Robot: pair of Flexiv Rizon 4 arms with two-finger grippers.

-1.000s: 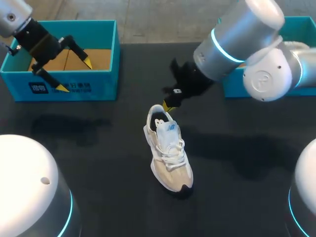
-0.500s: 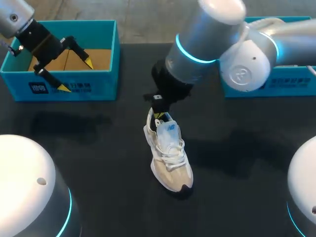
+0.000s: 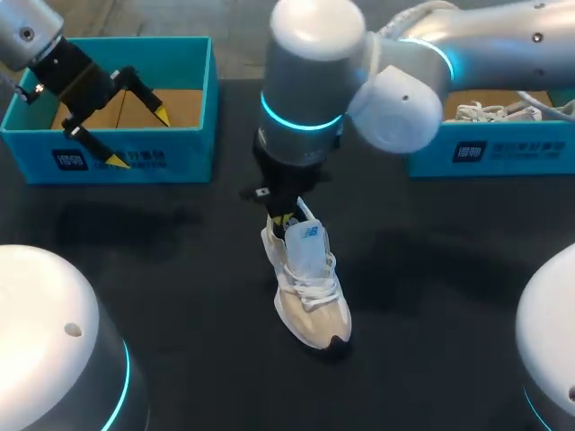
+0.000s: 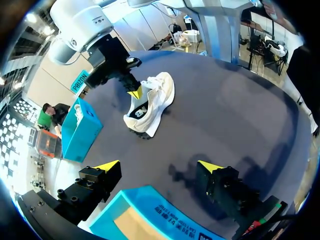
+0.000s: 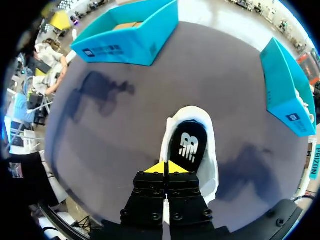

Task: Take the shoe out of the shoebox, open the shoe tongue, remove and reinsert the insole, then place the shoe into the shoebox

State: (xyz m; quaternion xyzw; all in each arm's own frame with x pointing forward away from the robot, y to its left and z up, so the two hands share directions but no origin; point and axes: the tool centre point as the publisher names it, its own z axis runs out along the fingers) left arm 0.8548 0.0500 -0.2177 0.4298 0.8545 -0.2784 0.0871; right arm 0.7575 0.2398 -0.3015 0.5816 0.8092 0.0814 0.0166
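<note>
1. The tabletop [image 3: 180, 269] is carrying the open blue shoebox [image 3: 135, 166] at its far left; the box is showing only its cardboard floor.
2. The right arm [image 3: 305, 81] is reaching past the middle, its jaws pressed together at the shoe's heel; the left arm [image 3: 54, 54] is holding its jaws apart over the shoebox.
3. The shoe [image 3: 310, 287] is standing on the tabletop, well apart from the shoebox; taking it out looks done.
4. The insole [image 5: 187, 145] is lying inside the shoe; opening the tongue, pulling and refitting the insole, and reboxing seem left.

A robotics lab is showing: left arm [image 3: 27, 27] and right arm [image 3: 310, 81] are hanging over a dark table [image 3: 180, 296], a teal box [image 5: 132, 42] sitting ahead of the right gripper [image 5: 164, 167].
</note>
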